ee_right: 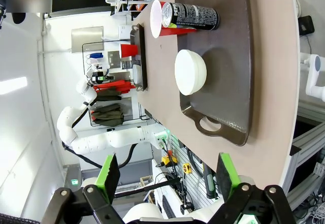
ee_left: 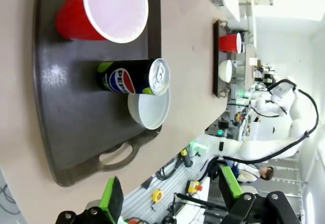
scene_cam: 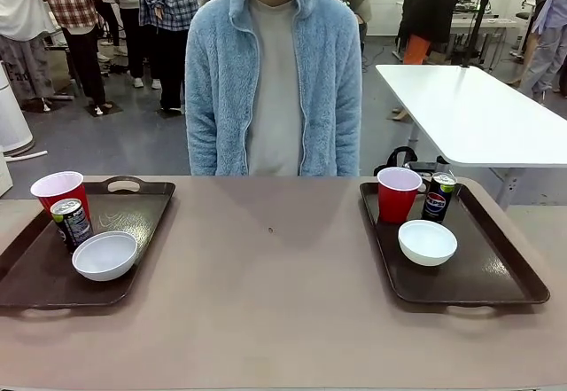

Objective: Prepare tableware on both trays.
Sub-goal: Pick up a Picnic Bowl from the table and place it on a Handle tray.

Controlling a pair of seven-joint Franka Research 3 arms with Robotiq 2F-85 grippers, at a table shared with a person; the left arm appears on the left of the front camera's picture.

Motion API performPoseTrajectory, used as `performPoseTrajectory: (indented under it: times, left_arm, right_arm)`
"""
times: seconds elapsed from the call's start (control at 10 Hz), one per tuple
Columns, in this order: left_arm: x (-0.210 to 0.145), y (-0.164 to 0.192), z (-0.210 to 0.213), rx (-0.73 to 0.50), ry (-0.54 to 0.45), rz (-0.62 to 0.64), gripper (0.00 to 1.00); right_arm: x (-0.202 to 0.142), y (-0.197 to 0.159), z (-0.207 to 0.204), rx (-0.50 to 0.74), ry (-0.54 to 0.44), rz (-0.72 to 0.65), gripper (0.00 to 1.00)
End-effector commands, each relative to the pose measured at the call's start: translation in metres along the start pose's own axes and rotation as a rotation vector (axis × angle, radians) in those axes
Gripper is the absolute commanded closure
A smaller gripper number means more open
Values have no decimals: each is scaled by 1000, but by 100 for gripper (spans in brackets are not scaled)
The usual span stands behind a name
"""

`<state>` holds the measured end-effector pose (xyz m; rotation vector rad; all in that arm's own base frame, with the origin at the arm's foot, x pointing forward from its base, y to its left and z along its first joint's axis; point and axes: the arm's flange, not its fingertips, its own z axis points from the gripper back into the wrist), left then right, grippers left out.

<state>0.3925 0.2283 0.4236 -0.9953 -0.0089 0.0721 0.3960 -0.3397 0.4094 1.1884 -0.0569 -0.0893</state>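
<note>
Each dark brown tray carries a full set. On the left tray (scene_cam: pixel 40 271) stand a red cup (scene_cam: pixel 60 193), a Pepsi can (scene_cam: pixel 72 222) and a round white bowl (scene_cam: pixel 104 255); the right tray (scene_cam: pixel 496 271) holds a second cup (scene_cam: pixel 398 193), can (scene_cam: pixel 438 196) and bowl (scene_cam: pixel 427 241). The wrist views add glossy tray surfaces and cut-out handles. The left gripper (ee_left: pixel 170 196) and right gripper (ee_right: pixel 165 176) hang above the smooth tan table (scene_cam: pixel 275 302), green pads spread wide, gripping nothing. A person in a fleecy blue jacket (scene_cam: pixel 273 81) stands opposite.

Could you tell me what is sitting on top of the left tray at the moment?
On the left tray stand a red cup, a Pepsi can and a white bowl. The can hides part of the cup's lower side.
</note>
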Motion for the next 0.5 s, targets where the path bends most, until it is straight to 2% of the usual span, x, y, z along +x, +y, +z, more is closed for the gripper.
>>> performPoseTrajectory:
  times: [0.0,0.4]
  left_arm:
    - [-2,3,3,-2,-6,19,0]
    - [-2,3,3,-2,-6,19,0]
  right_arm:
    - [0,1,0,7,-7,-4,0]
    - [0,1,0,7,-7,-4,0]
